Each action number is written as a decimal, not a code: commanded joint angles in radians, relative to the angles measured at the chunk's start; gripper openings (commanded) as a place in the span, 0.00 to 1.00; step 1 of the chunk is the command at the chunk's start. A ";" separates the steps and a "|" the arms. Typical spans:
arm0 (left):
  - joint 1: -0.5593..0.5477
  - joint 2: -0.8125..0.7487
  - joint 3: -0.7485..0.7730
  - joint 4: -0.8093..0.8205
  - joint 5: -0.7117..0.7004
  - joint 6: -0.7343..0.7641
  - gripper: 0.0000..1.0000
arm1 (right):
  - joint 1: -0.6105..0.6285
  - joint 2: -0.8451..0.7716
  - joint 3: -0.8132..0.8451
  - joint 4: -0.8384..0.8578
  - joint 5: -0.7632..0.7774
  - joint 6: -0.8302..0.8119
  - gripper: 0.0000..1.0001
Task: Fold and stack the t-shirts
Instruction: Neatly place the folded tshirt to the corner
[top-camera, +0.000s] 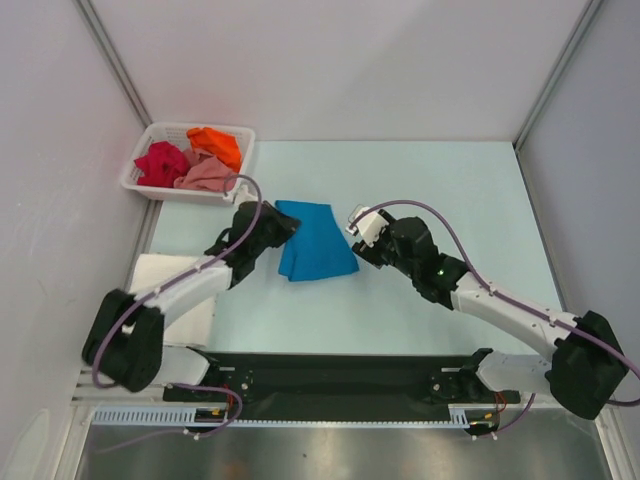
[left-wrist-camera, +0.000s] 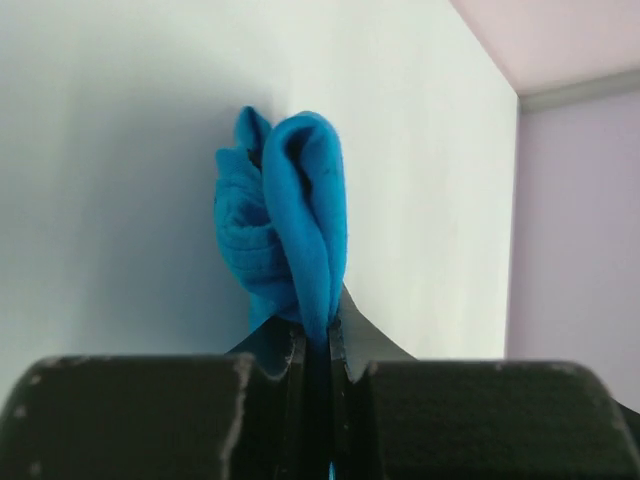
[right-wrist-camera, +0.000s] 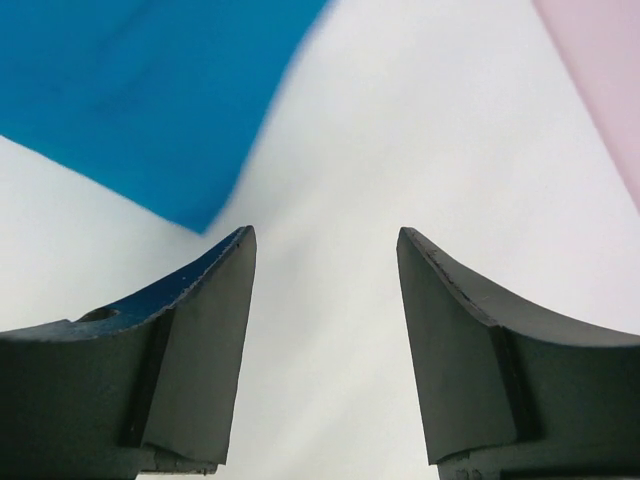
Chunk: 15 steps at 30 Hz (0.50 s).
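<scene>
The bright blue t-shirt is being lifted, folded, off the table's middle. My left gripper is shut on its left edge; in the left wrist view a bunched fold of blue cloth rises from between the closed fingers. My right gripper is open and empty just right of the shirt; the shirt's corner shows at upper left in the right wrist view. The white t-shirt lies flat at the left edge under my left arm. The crimson, orange and dusty pink t-shirts are crumpled in the basket.
The white slotted plastic basket stands at the table's far left corner. Grey walls enclose the table on the left, back and right. A black rail with the arm bases runs along the near edge.
</scene>
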 joint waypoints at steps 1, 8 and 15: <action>0.009 -0.165 -0.031 -0.240 -0.249 0.079 0.00 | 0.013 -0.060 -0.001 0.018 0.025 0.042 0.63; 0.067 -0.254 0.120 -0.663 -0.493 -0.020 0.00 | 0.031 -0.112 -0.004 0.010 0.042 0.047 0.63; 0.248 -0.266 0.189 -0.783 -0.479 0.033 0.00 | 0.036 -0.126 0.006 0.002 0.055 0.036 0.63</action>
